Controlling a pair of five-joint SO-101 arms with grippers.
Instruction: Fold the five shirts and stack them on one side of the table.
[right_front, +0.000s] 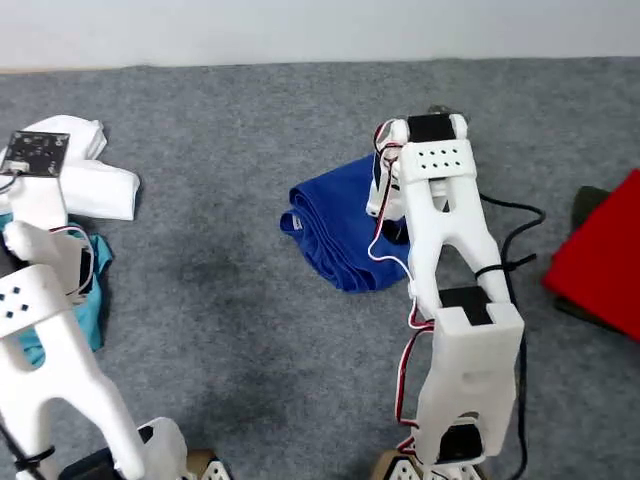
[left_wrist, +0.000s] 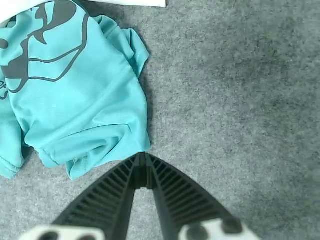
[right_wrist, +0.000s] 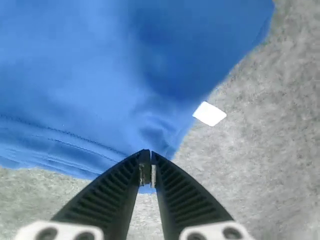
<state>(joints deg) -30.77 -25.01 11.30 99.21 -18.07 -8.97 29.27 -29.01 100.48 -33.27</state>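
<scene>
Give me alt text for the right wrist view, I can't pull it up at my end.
The right gripper, jaws shut, has its tips at the edge of a rumpled blue shirt lying on the grey table; whether it pinches fabric is unclear. A small white tag sticks out at the shirt's edge.

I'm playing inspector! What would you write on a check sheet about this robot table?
Surface: grey carpet, flat.
Job's things: blue shirt bunched mid-table; teal shirt and white shirt on the left side; red shirt at the right edge, on a dark cloth.
Clutter: small white tag beside the blue shirt.
Grippers: left gripper shut, beside the teal shirt's edge; right gripper shut, at the blue shirt's edge.
Cables: red and white wires and a black cable on the right arm.
Surroundings: pale wall behind.
</scene>
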